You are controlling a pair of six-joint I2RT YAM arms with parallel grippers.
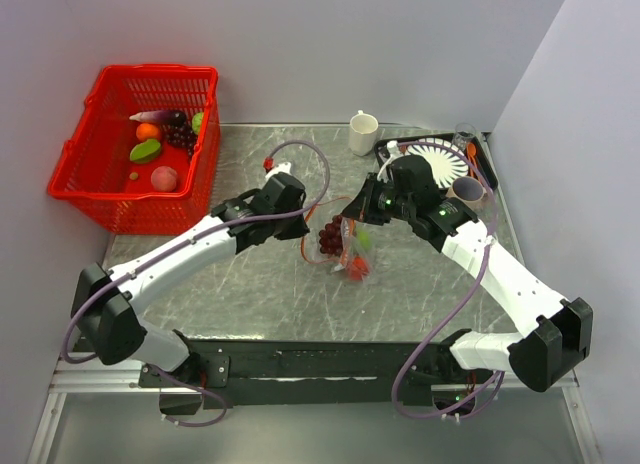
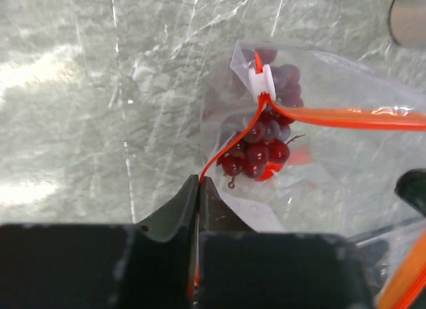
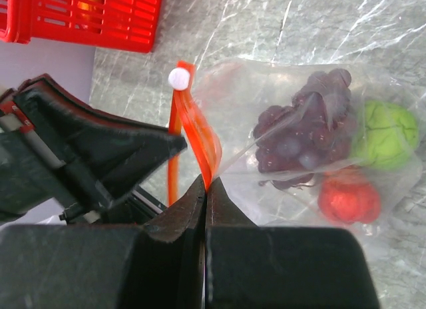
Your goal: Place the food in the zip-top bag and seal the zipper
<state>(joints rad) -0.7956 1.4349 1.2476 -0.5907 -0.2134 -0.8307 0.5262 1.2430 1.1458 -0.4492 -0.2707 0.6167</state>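
Inside one zip-top bag (image 3: 247, 89) — three fruits (image 3: 299, 132)

In the lower left of the overhead view, the left arm (image 1: 190, 246) has glossy white shell links between chunky black joint housings. The right arm (image 1: 500, 269), in the lower right, matches it. A thin lilac cable (image 1: 300, 142) loops off each arm, and small green lights (image 1: 386, 199) glow on the right one. Both arms are bolted to a black base rail (image 1: 300, 364). The black, wedge-shaped fingers of the left gripper (image 2: 200, 182) and the right gripper (image 3: 205, 184) taper to blunt matte tips.

red basket (image 1: 135, 212), white mug (image 1: 362, 133), marble table (image 1: 250, 294)
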